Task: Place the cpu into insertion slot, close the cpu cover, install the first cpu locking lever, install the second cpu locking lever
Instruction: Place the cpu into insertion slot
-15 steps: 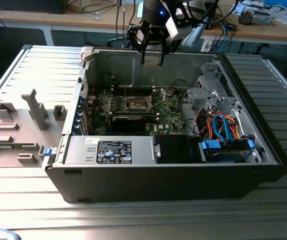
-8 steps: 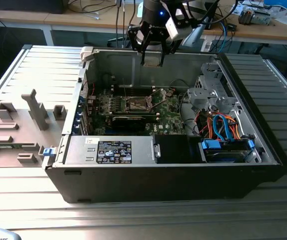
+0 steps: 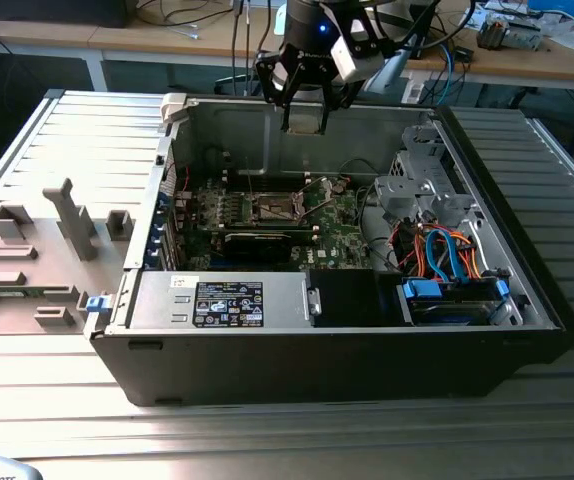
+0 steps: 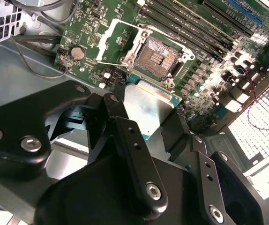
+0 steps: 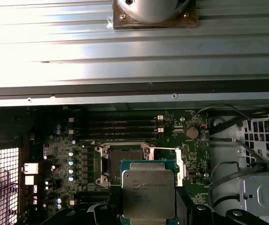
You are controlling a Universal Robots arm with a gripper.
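Holding cpu (image 5: 148, 194) above insertion slot (image 5: 123, 153)

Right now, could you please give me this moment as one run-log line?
gripper: shut on cpu | cpu: held above motherboard, unseated | insertion slot: empty | cpu cover: open
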